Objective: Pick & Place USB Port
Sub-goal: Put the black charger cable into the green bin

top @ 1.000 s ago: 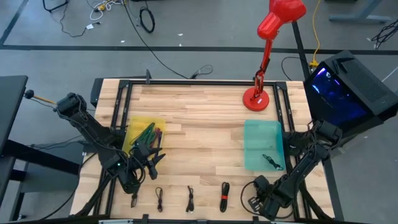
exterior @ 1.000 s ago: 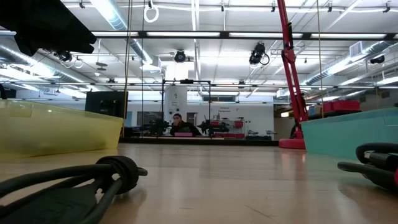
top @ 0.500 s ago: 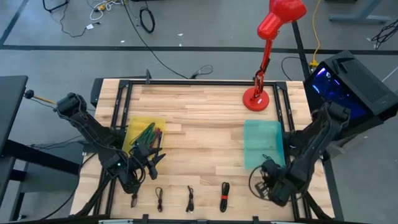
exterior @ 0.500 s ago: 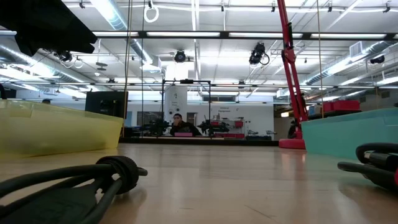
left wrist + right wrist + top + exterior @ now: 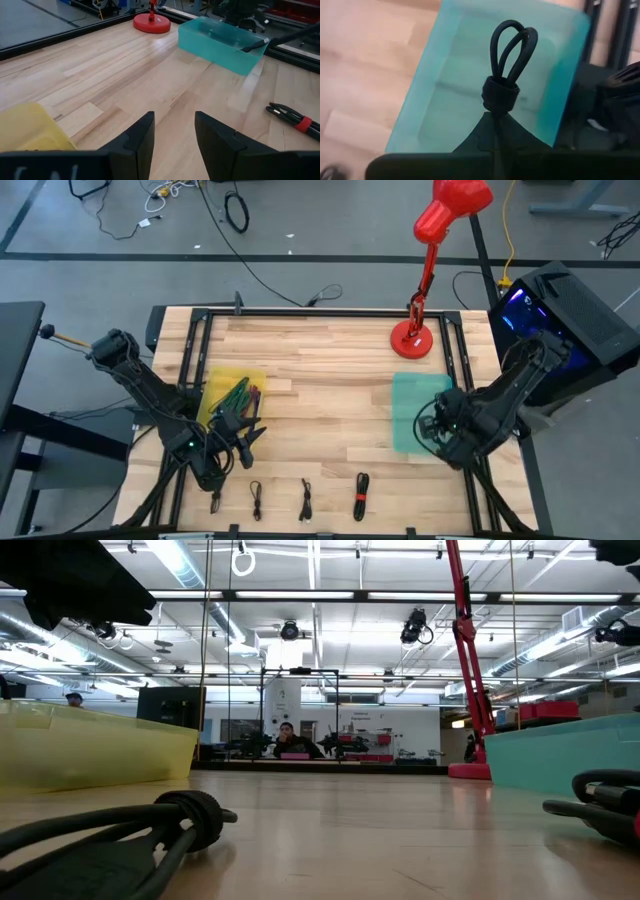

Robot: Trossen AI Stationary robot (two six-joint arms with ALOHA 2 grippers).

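Right pincer (image 5: 437, 427) is over the near right part of the teal bin (image 5: 408, 395), at the bench's right side. Its fingers (image 5: 492, 131) are pressed together on a bundled black cable (image 5: 503, 65); the looped end sticks out past the fingertips, with a black wrap band just beyond them. In the right wrist view the bundle hangs above the bin's interior, not touching the floor of the bin. Another cable (image 5: 517, 97) lies faintly visible inside the bin.

Left pincer (image 5: 243, 435) sits high over the bench (image 5: 320, 360), just beside the near edge of the yellow bin (image 5: 222, 380). Fingers (image 5: 140, 142) are spread, with bare wood showing between them; nothing is held. The yellow bin holds a mix of green and dark items, too small to tell apart.

Four cable bundles lie in a row along the near edge of the bench: three black ones (image 5: 256, 500) and one with a red band (image 5: 360, 497). The red-banded one also shows in the left wrist view (image 5: 295, 120).

A red lamp (image 5: 425, 265) stands on its round base at the far side of the bench, beyond the teal bin. The low view shows a black bundle (image 5: 130, 835) close in the foreground and both bins at the sides.
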